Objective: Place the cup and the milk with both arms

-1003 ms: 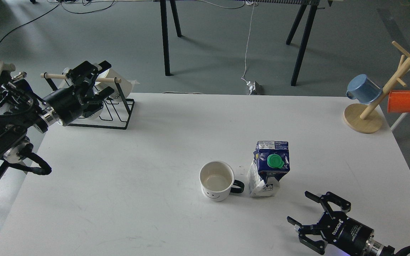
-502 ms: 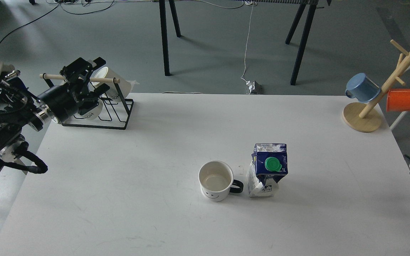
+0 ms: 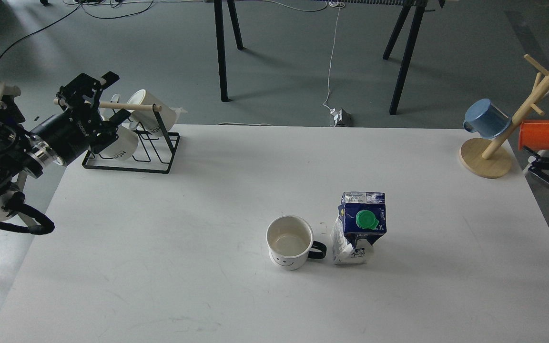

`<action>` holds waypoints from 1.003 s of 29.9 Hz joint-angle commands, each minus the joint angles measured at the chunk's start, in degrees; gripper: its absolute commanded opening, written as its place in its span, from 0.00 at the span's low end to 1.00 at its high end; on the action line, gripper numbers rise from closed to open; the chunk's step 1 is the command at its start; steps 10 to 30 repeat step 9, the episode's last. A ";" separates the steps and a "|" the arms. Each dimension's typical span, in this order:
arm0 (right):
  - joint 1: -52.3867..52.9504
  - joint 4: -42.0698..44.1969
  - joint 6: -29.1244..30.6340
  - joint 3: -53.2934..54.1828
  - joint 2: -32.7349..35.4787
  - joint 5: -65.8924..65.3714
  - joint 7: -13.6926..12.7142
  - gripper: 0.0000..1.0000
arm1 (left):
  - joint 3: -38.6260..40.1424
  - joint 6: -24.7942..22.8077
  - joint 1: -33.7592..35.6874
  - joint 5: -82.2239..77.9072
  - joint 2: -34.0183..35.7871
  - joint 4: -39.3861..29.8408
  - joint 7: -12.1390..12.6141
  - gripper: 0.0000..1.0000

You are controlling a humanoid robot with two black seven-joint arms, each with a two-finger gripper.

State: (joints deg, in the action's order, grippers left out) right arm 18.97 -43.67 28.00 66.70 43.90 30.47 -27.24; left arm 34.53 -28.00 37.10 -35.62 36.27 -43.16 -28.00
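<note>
The cup (image 3: pixel 289 247), a white mug with a black handle and a small smiley face, stands upright and empty on the white table (image 3: pixel 160 247), right of centre. The milk (image 3: pixel 360 228), a dented blue and white carton with a green cap, stands just to the cup's right, a small gap between them. My left gripper (image 3: pixel 111 97) is open and empty at the far left, in front of the mug rack, far from both. My right gripper (image 3: pixel 535 166) is at the right edge beside the table, partly cut off, its fingers spread and empty.
A black wire rack (image 3: pixel 160 162) with a wooden bar and white lettered mugs stands at the back left corner. A wooden mug tree (image 3: pixel 486 159) with a blue cup (image 3: pixel 486 119) and an orange cup (image 3: pixel 538 135) stands at the back right.
My right gripper left the table's front right, went off the right side and now shows higher up near the mug tree. My left gripper drew back to the left. Cup and milk have not moved.
</note>
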 commanded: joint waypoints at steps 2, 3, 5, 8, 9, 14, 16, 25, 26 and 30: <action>5.88 3.06 0.00 -4.54 -2.23 -0.85 -0.09 0.95 | 0.01 0.00 0.08 0.29 0.65 -0.17 0.00 0.99; 8.16 3.50 0.00 -7.00 -2.50 -0.85 -0.09 0.95 | 0.01 0.00 -0.01 0.37 0.65 -0.17 0.00 0.99; 11.42 4.12 0.00 -11.23 -2.85 -0.85 -0.09 0.95 | 0.01 0.00 0.08 0.38 1.00 -0.17 0.00 0.99; 13.63 4.82 0.00 -13.53 -4.96 -0.85 -0.09 0.95 | 0.09 0.00 0.08 0.38 1.00 -0.17 0.00 0.99; 13.72 4.82 0.00 -13.53 -5.31 -0.85 0.00 0.95 | 0.09 0.00 0.08 0.38 1.00 -0.17 0.00 0.99; 13.72 4.82 0.00 -13.53 -5.31 -0.85 0.00 0.95 | 0.09 0.00 0.08 0.38 1.00 -0.17 0.00 0.99; 13.72 4.82 0.00 -13.53 -5.31 -0.85 0.00 0.95 | 0.09 0.00 0.08 0.38 1.00 -0.17 0.00 0.99; 13.72 4.82 0.00 -13.53 -5.31 -0.85 0.00 0.95 | 0.09 0.00 0.08 0.38 1.00 -0.17 0.00 0.99; 13.72 4.82 0.00 -13.53 -5.31 -0.85 0.00 0.95 | 0.09 0.00 0.08 0.38 1.00 -0.17 0.00 0.99; 13.72 4.82 0.00 -13.53 -5.31 -0.85 0.00 0.95 | 0.09 0.00 0.08 0.38 1.00 -0.17 0.00 0.99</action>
